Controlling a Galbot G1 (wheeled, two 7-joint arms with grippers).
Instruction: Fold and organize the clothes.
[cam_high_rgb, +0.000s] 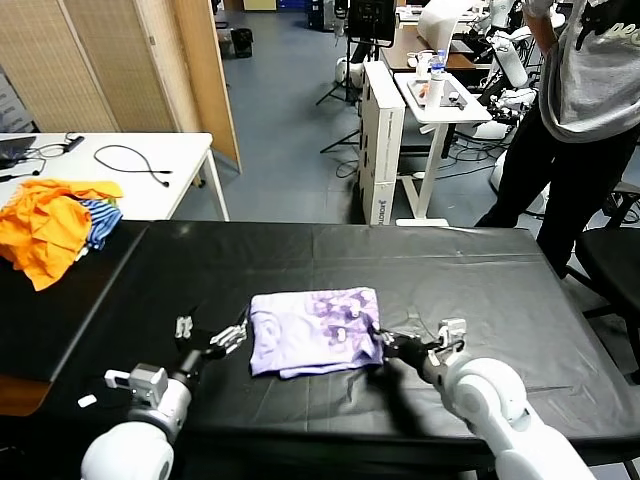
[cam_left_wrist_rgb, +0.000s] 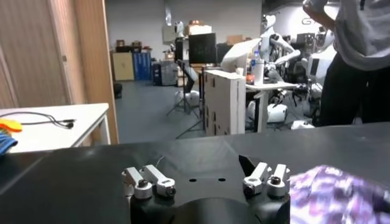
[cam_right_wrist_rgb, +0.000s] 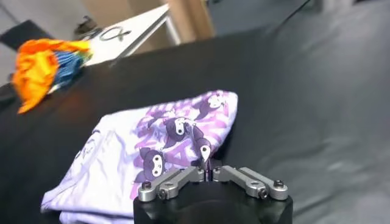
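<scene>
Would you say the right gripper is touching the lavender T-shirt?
Touching: the right wrist view shows the right gripper pinching the T-shirt's edge.

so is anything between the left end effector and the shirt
Nothing visible. The left end effector, open, sits right beside the folded shirt's edge with only bare black table between them. The right end effector is shut on the shirt's opposite edge.

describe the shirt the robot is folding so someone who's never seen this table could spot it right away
On the long black table, look near its front edge, between the left gripper and right gripper. The folded T-shirt there is pale lavender with darker purple cartoon prints, unlike the orange and blue-striped heap at the far left.
</scene>
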